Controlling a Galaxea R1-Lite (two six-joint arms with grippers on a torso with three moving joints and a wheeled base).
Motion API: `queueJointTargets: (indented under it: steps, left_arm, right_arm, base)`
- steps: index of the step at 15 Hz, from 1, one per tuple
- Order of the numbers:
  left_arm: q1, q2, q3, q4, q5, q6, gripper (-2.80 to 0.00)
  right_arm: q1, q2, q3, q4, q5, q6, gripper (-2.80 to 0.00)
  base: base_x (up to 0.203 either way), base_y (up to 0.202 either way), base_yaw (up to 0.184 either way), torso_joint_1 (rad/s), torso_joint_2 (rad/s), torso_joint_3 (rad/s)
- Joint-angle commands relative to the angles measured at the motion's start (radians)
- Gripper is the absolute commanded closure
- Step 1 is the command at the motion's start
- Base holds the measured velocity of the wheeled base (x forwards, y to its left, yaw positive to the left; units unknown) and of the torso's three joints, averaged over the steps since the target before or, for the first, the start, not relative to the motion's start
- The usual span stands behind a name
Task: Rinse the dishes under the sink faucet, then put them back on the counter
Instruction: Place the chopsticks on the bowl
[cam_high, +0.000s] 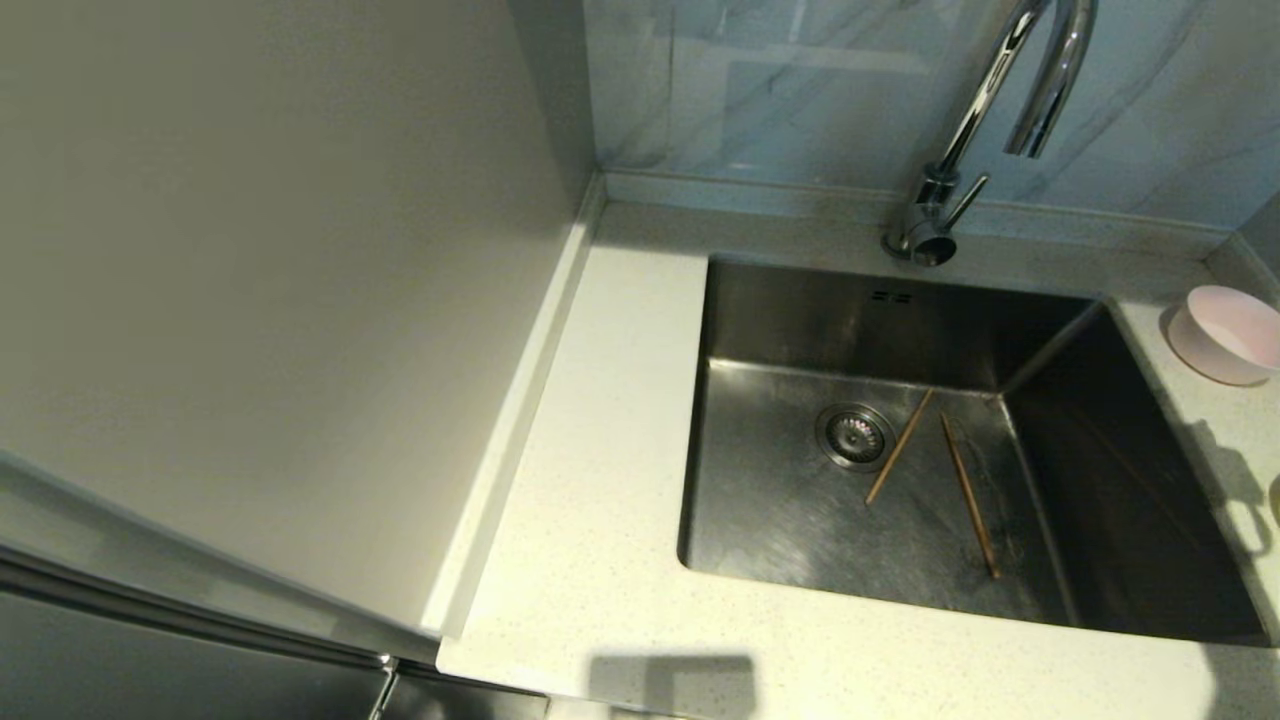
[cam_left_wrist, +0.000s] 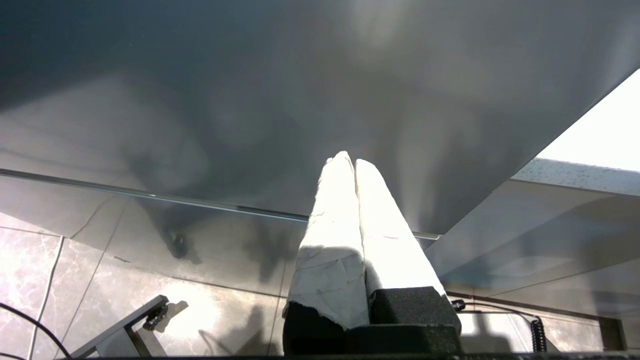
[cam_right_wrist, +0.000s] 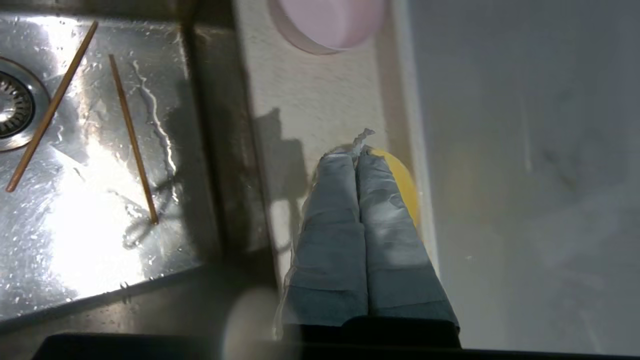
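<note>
While the two chopsticks (cam_high: 935, 480) lie loose on the wet sink (cam_high: 780, 520) floor at centre-right of the head view, just right of the drain (cam_high: 855, 436), both bowls sit on the surface (cam_high: 600, 480) along the right edge. The pink bowl (cam_high: 1228, 333) rests at the upper right, near the back wall. The yellow bowl (cam_right_wrist: 402, 185) shows only as a sliver in the right wrist view, mostly hidden behind the right hand (cam_right_wrist: 356, 155).

That right hand hangs above the strip of surface between sink and side wall, its taped fingers (cam_right_wrist: 330, 240) pressed together and holding nothing. The left hand (cam_left_wrist: 348, 162) is parked low beside the cabinet, well apart from the work, fingers likewise pressed together and empty. The faucet (cam_high: 1000, 110) stands behind the sink with no water visibly running.

Risks from here, as I judge them: thin chopsticks flat on slick steel give little to pinch, so a grasp may skid them toward the drain or seize only one. The bowls stand close to the wall and sink rim, so a hand coming down with fingers pressed together could nudge one into the basin. The tape on the fingers looks frayed at the tips and could slip on wet ware.
</note>
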Motion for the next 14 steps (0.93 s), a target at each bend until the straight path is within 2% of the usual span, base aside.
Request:
queueJointTargets:
  steps: [1,7,14]
  left_arm:
    - [0.000,-0.003,0.000,0.000,0.000,-0.001,0.00]
    - [0.000,-0.003,0.000,0.000,0.000,-0.001,0.00]
    - [0.000,-0.003,0.000,0.000,0.000,-0.001,0.00]
  right_arm:
    - [0.002,-0.108,0.028,-0.013,-0.013,0.002,0.00]
    - [-0.055,-0.073,0.013,-0.078,-0.013,0.073,0.00]
    - [-0.050,-0.017,-0.004,-0.082,0.000,0.074,0.00]
  base:
    - [0.000,0.000,0.000,0.000,0.00,0.000]
    - [0.000,0.000,0.000,0.000,0.00,0.000]
    - [0.000,0.000,0.000,0.000,0.00,0.000]
